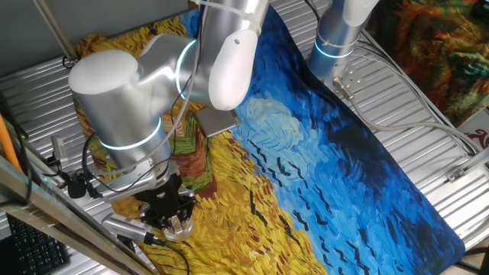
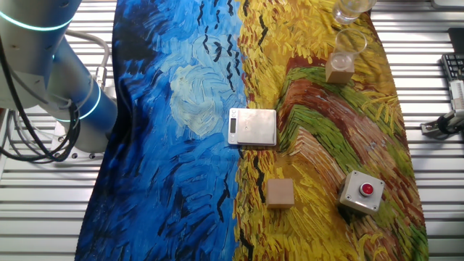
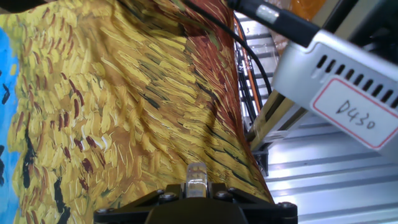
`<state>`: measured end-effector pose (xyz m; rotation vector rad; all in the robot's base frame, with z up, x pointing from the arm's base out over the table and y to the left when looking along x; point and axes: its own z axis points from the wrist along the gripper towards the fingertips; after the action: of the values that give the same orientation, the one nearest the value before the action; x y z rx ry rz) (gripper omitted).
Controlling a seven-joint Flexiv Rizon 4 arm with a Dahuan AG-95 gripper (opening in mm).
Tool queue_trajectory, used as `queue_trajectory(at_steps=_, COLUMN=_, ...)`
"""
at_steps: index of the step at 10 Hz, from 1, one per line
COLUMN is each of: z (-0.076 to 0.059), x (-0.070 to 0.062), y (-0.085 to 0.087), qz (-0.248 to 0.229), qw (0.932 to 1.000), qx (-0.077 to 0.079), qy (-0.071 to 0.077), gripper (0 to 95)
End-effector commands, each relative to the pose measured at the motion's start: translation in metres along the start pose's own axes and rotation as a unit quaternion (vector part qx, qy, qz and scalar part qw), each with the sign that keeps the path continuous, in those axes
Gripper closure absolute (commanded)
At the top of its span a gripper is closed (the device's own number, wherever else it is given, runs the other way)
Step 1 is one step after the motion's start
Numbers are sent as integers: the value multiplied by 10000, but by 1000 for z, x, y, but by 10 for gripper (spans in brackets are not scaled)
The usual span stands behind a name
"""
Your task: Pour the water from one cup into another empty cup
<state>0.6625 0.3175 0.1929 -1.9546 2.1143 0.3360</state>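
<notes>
Plainly, a white label (image 3: 356, 114) in the hand view reads "D430".

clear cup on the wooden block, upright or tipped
Upright: the clear cup stands on the wooden block, open rim up, in the other fixed view.

light: bright, even, from overhead | shadows: soft, faint | glare: on robot arm (image 1: 229, 53) shell, metal table (image 2: 51, 210) slats | focus: hand view near edge slightly blurred
</notes>
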Motion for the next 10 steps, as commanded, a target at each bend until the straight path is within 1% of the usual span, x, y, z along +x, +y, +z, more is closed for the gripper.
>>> queue_trajectory(at_steps=1, z=0, x=0, y=0, qz=-3, qw=10000, qx=14, qy=-44, gripper=950)
queue_trajectory(at_steps=6, z=0, x=0, y=0, qz=-22, qw=10000, qx=-4, qy=-81, gripper=950)
queue_trajectory(at_steps=8, z=0, x=1, y=0, qz=-7, qw=9999, qx=5, qy=-143, gripper=950)
queue_trajectory(at_steps=10, z=0, x=4, y=1, qz=-8, qw=9999, qx=1, qy=-172, gripper=950)
